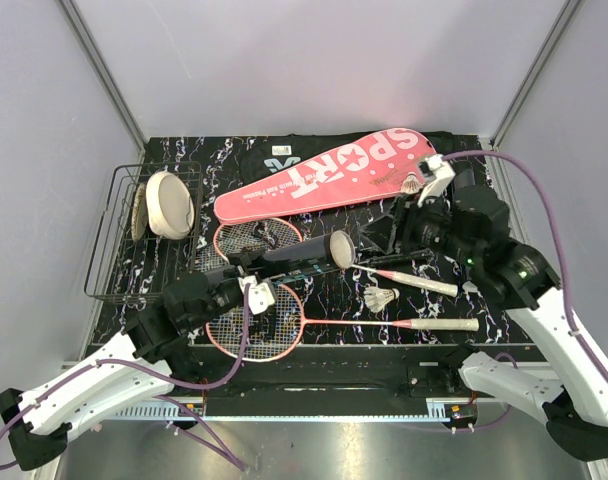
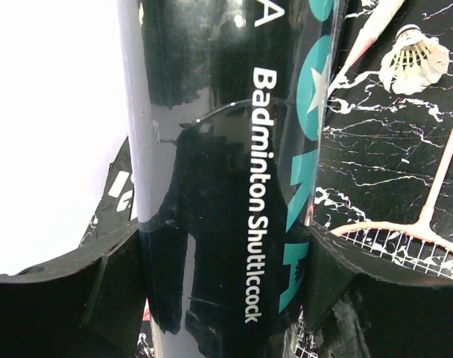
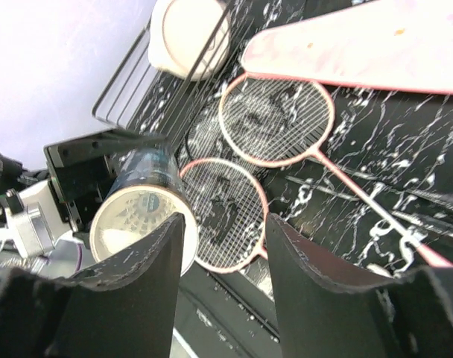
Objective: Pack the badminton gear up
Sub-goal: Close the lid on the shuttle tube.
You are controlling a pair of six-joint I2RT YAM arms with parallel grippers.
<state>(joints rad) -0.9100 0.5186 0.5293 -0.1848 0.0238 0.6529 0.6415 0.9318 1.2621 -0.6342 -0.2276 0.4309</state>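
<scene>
My left gripper (image 1: 246, 268) is shut on the dark shuttlecock tube (image 1: 294, 258) and holds it above the racket heads, its open end toward the right. In the left wrist view the tube (image 2: 226, 186) fills the gap between the fingers of the left gripper (image 2: 223, 298). My right gripper (image 1: 382, 236) is open and empty, just right of the tube's open end (image 3: 141, 224); the right wrist view shows its empty gap (image 3: 223, 253). Two pink rackets (image 1: 256, 322) (image 1: 256, 238) lie on the table. One shuttlecock (image 1: 381, 298) lies between their handles, another (image 1: 414, 185) on the pink SPORT case (image 1: 324, 180). The black bag (image 1: 274, 155) lies under the case.
A black wire basket (image 1: 114, 240) holding a cream disc (image 1: 169, 203) stands at the left edge. The racket handles (image 1: 444, 324) point right near the front edge. Grey walls enclose the table on three sides.
</scene>
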